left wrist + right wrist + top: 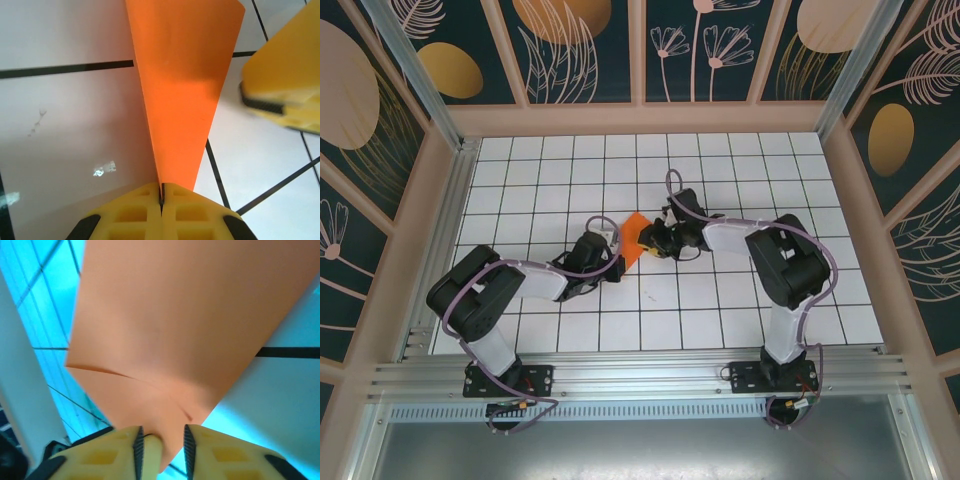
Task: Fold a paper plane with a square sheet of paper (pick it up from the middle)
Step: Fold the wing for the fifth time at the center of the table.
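Observation:
The orange sheet of paper [634,238] is folded into a layered wedge that narrows to a point and stands up off the white grid table between the two grippers. My left gripper [161,188] is shut on its narrow tip, and the paper [185,85] fans out away from the jaws. My right gripper [161,440] holds its jaws apart, with nothing held between them. Seen from above, the left gripper [617,260] is at the wedge's near-left end and the right gripper [648,240] is at its right side.
A yellow finger of the right gripper [282,75] shows close beside the paper in the left wrist view. The white grid table [720,310] is walled by a wooden frame [650,120], with an aluminium rail [640,375] along the near edge.

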Controlling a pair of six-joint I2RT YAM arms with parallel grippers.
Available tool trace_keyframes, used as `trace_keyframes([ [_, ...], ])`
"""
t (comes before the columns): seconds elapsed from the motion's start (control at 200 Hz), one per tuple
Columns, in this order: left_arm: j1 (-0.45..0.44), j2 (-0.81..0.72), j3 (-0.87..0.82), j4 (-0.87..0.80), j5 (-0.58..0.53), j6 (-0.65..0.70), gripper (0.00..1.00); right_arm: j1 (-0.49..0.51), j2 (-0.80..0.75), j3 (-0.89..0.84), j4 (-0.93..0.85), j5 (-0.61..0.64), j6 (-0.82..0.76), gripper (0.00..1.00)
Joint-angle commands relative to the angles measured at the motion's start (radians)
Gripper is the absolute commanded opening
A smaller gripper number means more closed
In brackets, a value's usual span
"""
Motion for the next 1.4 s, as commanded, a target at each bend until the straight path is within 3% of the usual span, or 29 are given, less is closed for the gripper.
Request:
trace_keyframes([
  [0.0, -0.014, -0.006, 0.027, -0.111, -0.059, 0.137, 0.02, -0.007, -0.064, 0.004, -0.014, 0.007, 0.034, 0.39],
  [0.225, -0.040, -0.017, 0.033, -0.151, -0.139, 0.264, 0.01, -0.007, -0.021, 0.099, -0.085, -0.027, 0.054, 0.45],
  [0.39, -0.064, -0.014, 0.043, -0.173, -0.198, 0.346, 0.00, -0.007, 0.031, 0.195, -0.182, -0.037, 0.060, 0.59],
  [0.666, -0.076, -0.019, 0.023, -0.141, -0.264, 0.401, 0.00, 0.002, 0.134, 0.324, -0.280, -0.036, 0.080, 0.62],
  [1.071, -0.091, -0.001, 0.035, -0.148, -0.283, 0.426, 0.00, 0.055, 0.246, 0.467, -0.408, -0.004, 0.017, 0.55],
  [1.396, -0.091, 0.009, 0.037, -0.153, -0.274, 0.413, 0.00, 0.050, 0.260, 0.512, -0.446, 0.070, -0.071, 0.35],
])
